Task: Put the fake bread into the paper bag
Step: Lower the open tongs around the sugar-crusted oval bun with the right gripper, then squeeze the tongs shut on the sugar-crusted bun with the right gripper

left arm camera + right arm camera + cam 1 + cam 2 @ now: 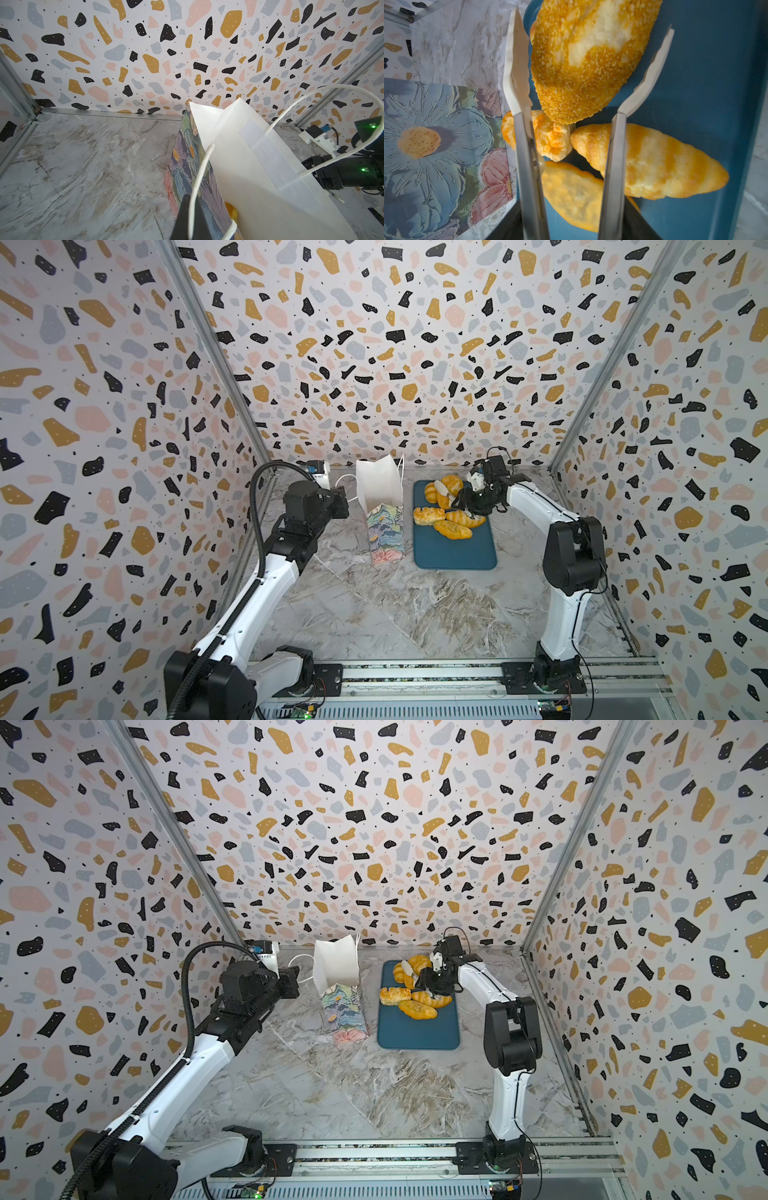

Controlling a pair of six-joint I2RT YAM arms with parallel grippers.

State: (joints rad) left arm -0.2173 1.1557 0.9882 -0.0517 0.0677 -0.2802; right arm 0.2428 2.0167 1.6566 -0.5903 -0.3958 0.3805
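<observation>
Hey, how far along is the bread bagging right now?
Barely started. Done: one orange piece, apparently bread, shows inside the paper bag, which the left gripper holds open by its cord handle. In hand: the right gripper holds tongs straddling the crumbed loaf, not yet closed on it. Left: that loaf and the other breads on the blue tray.

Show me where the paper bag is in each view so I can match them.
In a top view: the paper bag stands back centre, left of the blue tray.
In a top view: the bag, likewise left of the tray.
Left wrist: the bag close up, white inside showing; no tray.
Right wrist: the bag's floral side, beside the tongs and tray.
Shared landmark: the marble table, in all four.
</observation>
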